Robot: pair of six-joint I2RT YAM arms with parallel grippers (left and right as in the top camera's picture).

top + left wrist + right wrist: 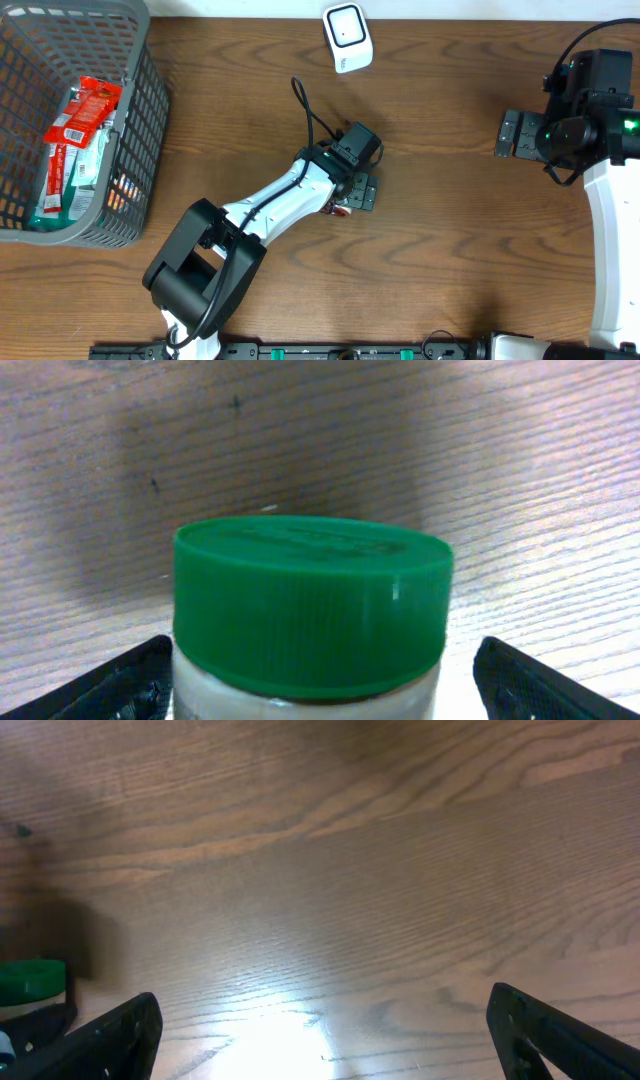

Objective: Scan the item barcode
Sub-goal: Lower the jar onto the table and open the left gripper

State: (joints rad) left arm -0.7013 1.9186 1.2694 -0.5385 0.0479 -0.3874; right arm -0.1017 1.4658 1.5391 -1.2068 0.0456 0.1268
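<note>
The item is a pale jar with a smooth green lid, lying on its side on the wooden table. In the left wrist view it fills the space between the two black fingers, with a gap showing on the right side. My left gripper is open around the jar, which it mostly hides from overhead. No barcode shows in any view. The white scanner lies at the table's far edge. My right gripper hangs open over bare table at the right with nothing between its fingers. The jar's green lid appears at the far left of its view.
A grey mesh basket at the far left holds several red and white packets. A black cable loops from the left arm toward the scanner. The right arm's white link runs along the right edge.
</note>
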